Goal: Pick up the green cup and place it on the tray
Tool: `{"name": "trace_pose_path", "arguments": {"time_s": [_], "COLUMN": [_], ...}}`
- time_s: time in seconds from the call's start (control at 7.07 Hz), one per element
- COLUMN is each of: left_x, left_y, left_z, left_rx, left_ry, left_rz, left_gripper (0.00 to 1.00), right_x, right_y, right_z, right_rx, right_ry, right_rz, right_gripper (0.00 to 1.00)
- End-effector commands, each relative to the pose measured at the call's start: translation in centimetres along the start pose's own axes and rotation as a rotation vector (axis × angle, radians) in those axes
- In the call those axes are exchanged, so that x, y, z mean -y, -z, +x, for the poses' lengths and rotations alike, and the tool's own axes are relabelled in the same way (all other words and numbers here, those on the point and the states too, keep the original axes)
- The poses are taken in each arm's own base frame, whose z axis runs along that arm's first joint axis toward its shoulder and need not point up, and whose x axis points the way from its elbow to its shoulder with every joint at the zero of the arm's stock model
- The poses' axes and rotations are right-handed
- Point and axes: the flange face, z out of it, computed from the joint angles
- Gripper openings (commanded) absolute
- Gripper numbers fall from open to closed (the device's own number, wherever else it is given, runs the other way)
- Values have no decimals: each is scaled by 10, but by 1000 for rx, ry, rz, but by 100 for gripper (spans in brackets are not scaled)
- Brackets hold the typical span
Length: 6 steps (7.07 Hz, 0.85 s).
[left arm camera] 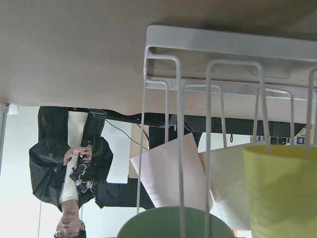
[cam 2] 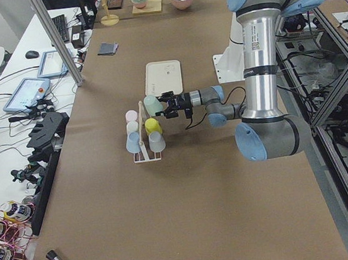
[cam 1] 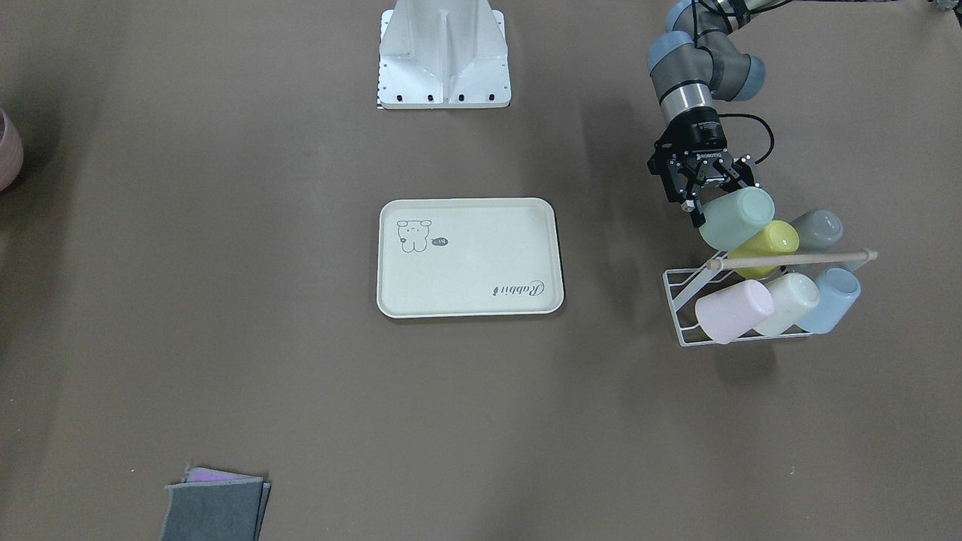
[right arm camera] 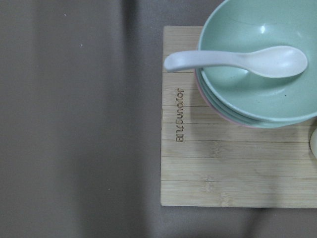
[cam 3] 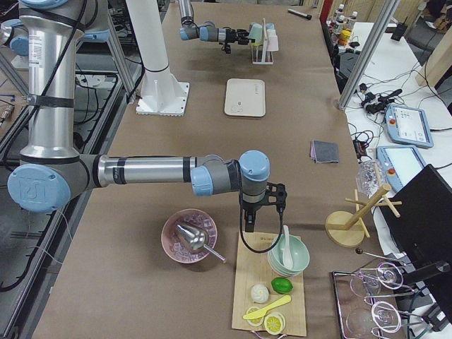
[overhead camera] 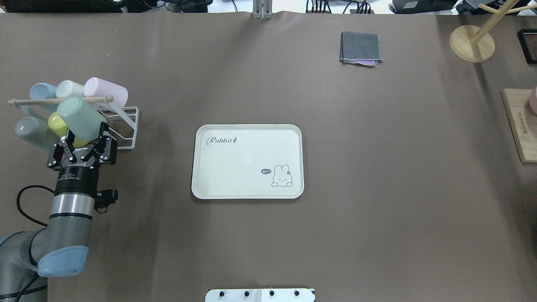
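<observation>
Clasps the green cup [overhead camera: 79,115] in the left gripper [overhead camera: 85,136], one finger [overhead camera: 70,138] pressed on each side of the wall close to the mouth, closed base pointing up. Holds it tilted at the rack [overhead camera: 128,126], above the yellow cup [overhead camera: 55,121] and, seen from overhead, across the rod [overhead camera: 37,101]. Cannot tell whether clear of its peg: in the left wrist view a wire [left arm camera: 181,148] crosses the green rim at the bottom edge, with the yellow cup just beside it on the right. Shares the rack with a grey cup [overhead camera: 29,128], a blue cup [overhead camera: 42,91], a white cup [overhead camera: 69,89] and a pink cup [overhead camera: 105,92], all slanted with bases up. Sits well apart from the tray [overhead camera: 243,167], flat at mid-table with a small animal drawing and "Rabbit" script on it. Points the right gripper [cam 3: 260,210] down over the board [cam 3: 247,296] at the table's other end, near the bowls [cam 3: 289,258] and the spoon [right arm camera: 233,59]; cannot tell whether those fingers are spread or closed. Beyond the tray, a folded cloth [overhead camera: 361,48]; past the table edge in the left wrist view, a person [left arm camera: 69,173].
</observation>
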Motion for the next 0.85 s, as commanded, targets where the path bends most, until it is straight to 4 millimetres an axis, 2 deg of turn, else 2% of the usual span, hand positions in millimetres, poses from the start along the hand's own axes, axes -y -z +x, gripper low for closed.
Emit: {"name": "trace_pose_path", "arguments": {"time_s": [0.0, 0.14, 0.28, 0.42, 0.71], "left_x": [-30, -38, -51, -65, -71], "left_y": [8, 10, 13, 16, 29], "left_z": [13, 19, 22, 21, 17], "left_rx": [14, 24, 35, 52, 99], "left_ry": [-18, -9, 12, 85, 317], "left_rz": [-5, -11, -14, -18, 0], "left_gripper": [82, 82, 82, 82, 82], "right_x": [-5, -11, -16, -23, -26], "right_y": [21, 32, 39, 35, 32], "right_z": [-10, -6, 8, 15, 17], "right_rx": [3, -10, -2, -2, -3], "right_ry": [-27, -16, 7, 1, 0], "right_rz": [-27, -48, -66, -81, -86], "right_gripper": [100, 100, 100, 100, 100]}}
